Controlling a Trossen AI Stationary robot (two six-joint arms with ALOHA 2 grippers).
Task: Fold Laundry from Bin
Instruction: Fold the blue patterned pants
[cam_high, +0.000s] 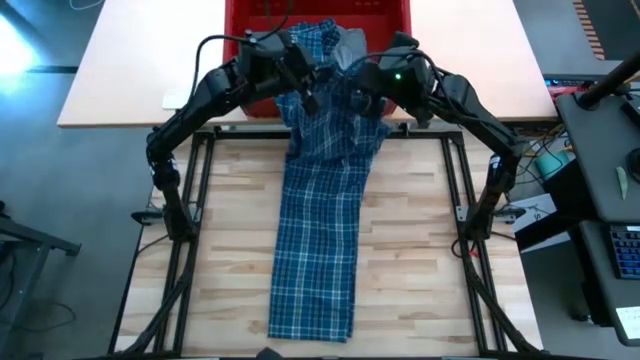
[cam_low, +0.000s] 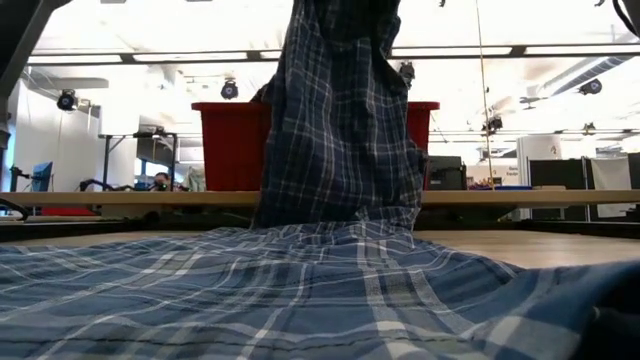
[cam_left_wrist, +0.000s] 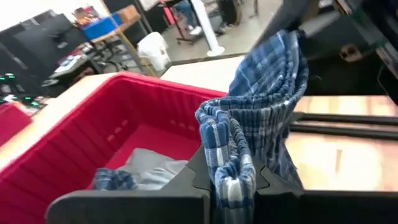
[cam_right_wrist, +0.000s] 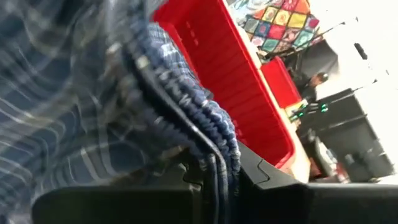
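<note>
The plaid pants are stretched down the middle of the high view, from the red bin (cam_high: 240, 25) at the top to the bottom edge. Their top end is held up in the air. The left gripper (cam_left_wrist: 233, 177) is closed tight on bunched cloth. The right gripper (cam_right_wrist: 214, 171) is pinched shut on another fold.

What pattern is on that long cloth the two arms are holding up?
A blue-and-white plaid, on the pants. The high view shows it best, stretched from the red bin down the table.
</note>
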